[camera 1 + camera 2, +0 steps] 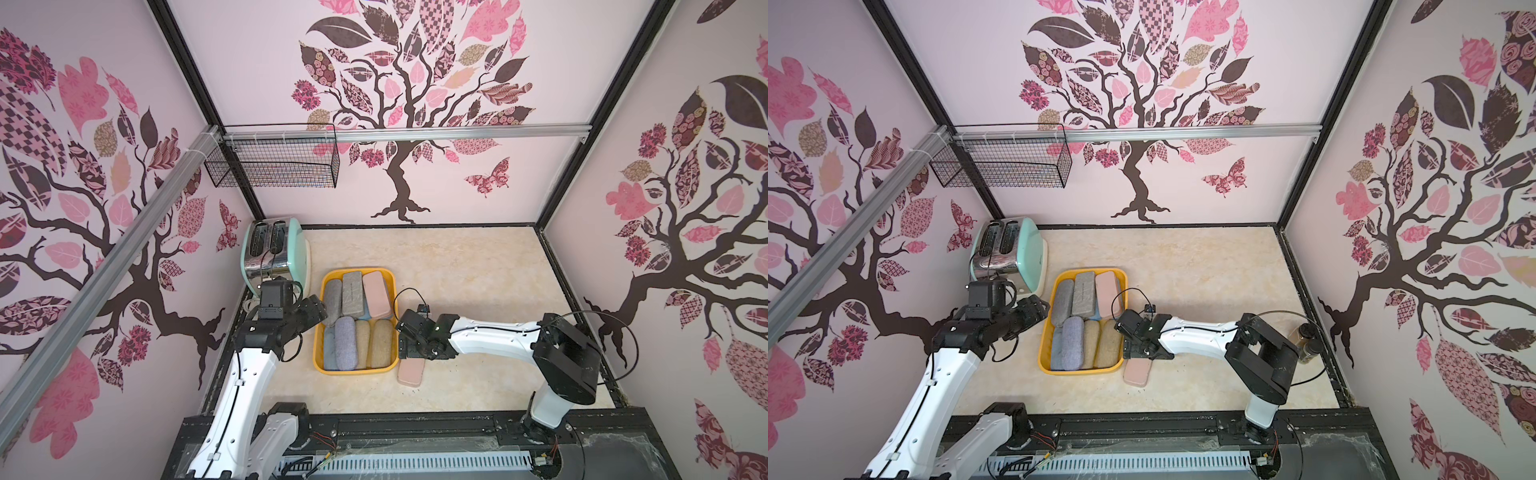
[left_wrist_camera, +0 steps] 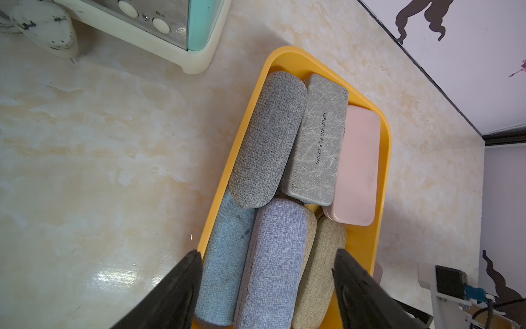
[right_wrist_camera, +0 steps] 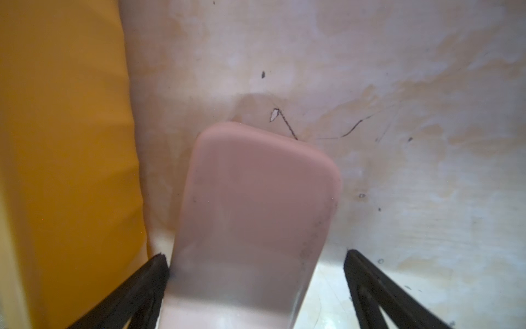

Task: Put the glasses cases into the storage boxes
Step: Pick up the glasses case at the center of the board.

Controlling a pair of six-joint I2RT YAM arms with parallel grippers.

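Lying flat on the cream marbled tabletop (image 1: 478,282), a pale pink, smooth, flat rectangular glasses case with rounded corners (image 3: 256,205) sits outside the shallow yellow-orange plastic tray (image 3: 65,142), just beside its near right corner. Dark scuffs speckle one long edge in the right wrist view, and in both top views only its near end shows from under the arm. The right gripper (image 3: 256,255) straddles it with jaws spread wide, one black finger at the case's edge and the other clear of it, so nothing is pinched. Inside the tray the other cases lie packed. At the far end are a grey woven oval case (image 2: 267,139), a grey marbled rectangular case with printed lettering (image 2: 316,142) and a second pale pink flat case (image 2: 355,165). These partly overlap a light blue fabric case (image 2: 225,262), a lavender fabric case (image 2: 273,262) and tan fabric cases (image 2: 321,270) at the near end. The left gripper (image 2: 267,253) hovers at the tray's left edge with jaws parted, empty. A mint-green toaster (image 1: 276,253) stands near the tray's far left corner.
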